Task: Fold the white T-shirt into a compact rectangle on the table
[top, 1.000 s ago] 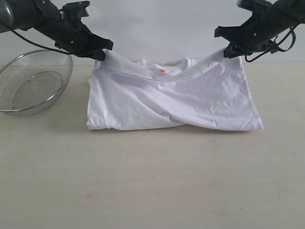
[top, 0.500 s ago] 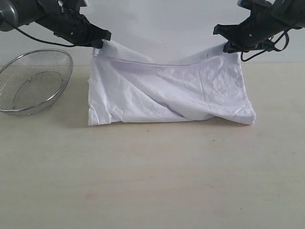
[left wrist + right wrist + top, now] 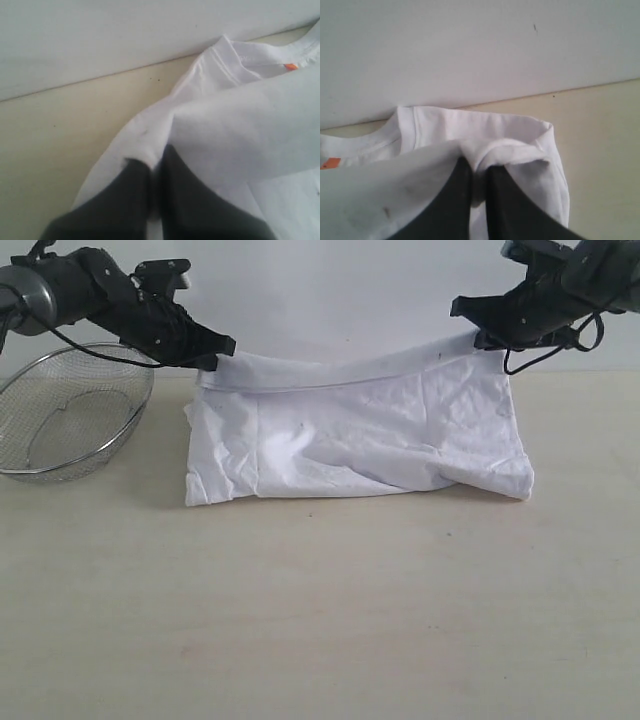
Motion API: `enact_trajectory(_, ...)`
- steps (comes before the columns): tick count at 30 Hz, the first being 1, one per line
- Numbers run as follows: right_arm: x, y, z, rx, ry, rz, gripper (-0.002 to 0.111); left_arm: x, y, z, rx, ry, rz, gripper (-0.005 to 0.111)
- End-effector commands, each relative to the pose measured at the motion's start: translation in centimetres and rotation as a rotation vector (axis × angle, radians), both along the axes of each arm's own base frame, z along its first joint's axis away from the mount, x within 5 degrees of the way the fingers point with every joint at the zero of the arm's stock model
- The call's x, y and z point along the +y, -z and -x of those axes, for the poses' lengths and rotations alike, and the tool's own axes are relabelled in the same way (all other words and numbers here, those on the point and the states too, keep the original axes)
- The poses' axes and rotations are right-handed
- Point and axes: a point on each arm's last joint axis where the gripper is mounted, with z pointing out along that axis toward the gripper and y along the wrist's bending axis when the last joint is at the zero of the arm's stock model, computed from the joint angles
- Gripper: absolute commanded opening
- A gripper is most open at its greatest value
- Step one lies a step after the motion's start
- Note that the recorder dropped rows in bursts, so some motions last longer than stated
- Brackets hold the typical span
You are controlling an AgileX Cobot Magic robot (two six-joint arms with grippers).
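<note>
On the table (image 3: 320, 620), toward its far edge, the white T-shirt (image 3: 360, 440) lies partly folded, its near portion resting on the wood while its upper edge is lifted clear and strung between two grippers. At the left corner of that raised edge, the left gripper (image 3: 205, 348) is pressed together on a pinch of cloth; the left wrist view shows fabric bunched between its dark fingers (image 3: 135, 185), with the collar and an orange neck tag (image 3: 290, 66) beyond. At the right corner, the right gripper (image 3: 487, 337) likewise pinches a fold, seen gathered at its fingertips (image 3: 462, 185) in the right wrist view. A wire basket (image 3: 70, 410) stands just left of the shirt, apart from it.

The sagging edge and soft creases suggest a light, limp fabric that offers no stiffness: it will likely drape, wrinkle and trail wherever unsupported. Thin cotton may slip from a shallow pinch, so holds seem best taken at corners or doubled hems, both sides moved evenly to keep the edge taut and the fold square.
</note>
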Motion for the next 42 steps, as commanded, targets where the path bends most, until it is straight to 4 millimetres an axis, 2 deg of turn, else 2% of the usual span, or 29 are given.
enact_trajectory(1,-0.3,0.8,-0.2,0.001,0.01,0.011,0.004,0.2,-0.2,0.0,-0.002,0.011,-0.022,0.006)
enact_trajectory(3,-0.3,0.8,-0.2,0.001,0.01,0.011,0.015,0.2,-0.1,0.1,0.009,0.018,-0.03,0.013)
enact_trajectory(6,-0.3,0.8,-0.2,0.005,0.007,0.011,0.051,0.1,-0.1,0.2,0.022,0.023,-0.03,0.033)
enact_trajectory(7,-0.2,0.9,-0.2,0.012,0.007,0.002,0.069,0.1,-0.1,0.2,0.026,0.017,-0.025,0.043)
enact_trajectory(8,-0.2,0.9,-0.1,0.02,-0.002,0.008,0.075,0.1,-0.1,0.2,0.028,0.012,-0.021,0.052)
enact_trajectory(9,-0.2,1.0,-0.1,0.029,-0.011,0.015,0.076,0.1,-0.1,0.2,0.03,0.013,-0.021,0.057)
enact_trajectory(11,-0.1,1.1,0.1,0.05,-0.021,0.019,0.068,0.1,-0.5,0.3,0.037,0.022,-0.022,0.063)
enact_trajectory(14,-0.1,0.7,0.5,0.085,-0.035,0.024,0.067,0.1,-1.6,0.6,0.063,0.046,-0.035,0.06)
enact_trajectory(19,0.0,-2.2,2.0,0.155,-0.091,0.084,0.067,0.3,-4.2,1.6,0.137,0.063,-0.072,0.058)
enact_trajectory(23,-0.2,-4.0,3.6,0.257,-0.101,0.116,0.067,1.2,-5.0,2.8,0.249,0.024,-0.144,0.051)
enact_trajectory(26,-0.4,-4.2,5.0,0.355,-0.119,0.079,0.067,1.2,-5.0,3.9,0.349,0.054,-0.144,0.05)
enact_trajectory(30,-0.3,-3.6,6.6,0.453,-0.134,0.03,0.067,0.0,-5.5,4.2,0.377,0.048,-0.003,0.05)
enact_trajectory(33,0.0,-0.5,8.2,0.552,-0.154,0.001,0.067,-1.3,-4.3,4.7,0.423,0.068,-0.002,0.05)
enact_trajectory(34,0.2,1.1,9.0,0.586,-0.165,-0.005,0.067,-1.7,-3.1,5.2,0.467,0.076,-0.012,0.05)
enact_trajectory(36,0.5,2.7,9.7,0.599,-0.189,-0.035,0.067,-1.8,-1.5,5.8,0.525,0.081,-0.022,0.05)
enact_trajectory(41,0.8,3.1,9.9,0.595,-0.215,-0.05,0.067,-1.8,1.6,7.2,0.64,0.083,-0.029,0.05)
enact_trajectory(42,0.9,3.0,9.8,0.592,-0.217,-0.05,0.062,-1.9,2.1,7.4,0.651,0.081,-0.033,0.05)
